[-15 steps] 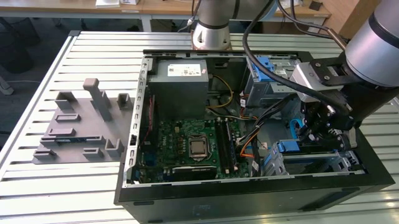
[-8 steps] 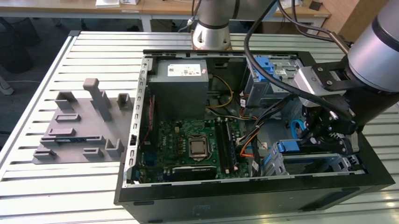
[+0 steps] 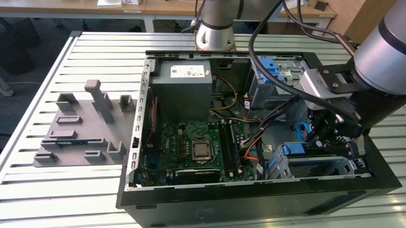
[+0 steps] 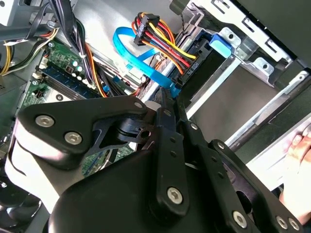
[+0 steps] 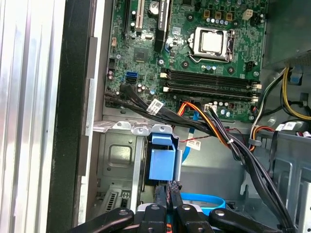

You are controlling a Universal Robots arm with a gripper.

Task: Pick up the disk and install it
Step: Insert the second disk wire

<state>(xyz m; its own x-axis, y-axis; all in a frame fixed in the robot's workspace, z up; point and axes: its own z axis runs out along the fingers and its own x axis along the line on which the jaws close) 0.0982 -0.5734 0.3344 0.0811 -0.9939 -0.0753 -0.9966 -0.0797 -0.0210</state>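
- The hand [image 5: 171,187], fingers nearly closed on something thin, hovers inside the open computer case [image 3: 254,187].
- The disk's blue bracket [image 5: 162,158] sits in the drive cage [image 5: 119,155] just beside the fingertips [image 4: 166,94], near the motherboard [image 3: 197,147].

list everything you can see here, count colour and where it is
open black desktop computer case: 1, black, on the slatted table
slatted metal table: 1, pale grey, under everything
green motherboard: 1, green, on the case floor
grey power-supply box with white sticker: 1, grey, far end of the case
blue plastic drive bracket: 1, blue, in the metal drive cage just ahead of the gripper
flat blue data cable: 1, blue, looping over the bundled coloured power wires
grey moulded fixture tray: 1, grey, on the table at the exterior view's left
person's fingertips: pale, at the case's edge in the second wrist view
robot arm: 1, silver and black, over the case
gripper: 1, black, fingers nearly closed on something thin, by the drive cage
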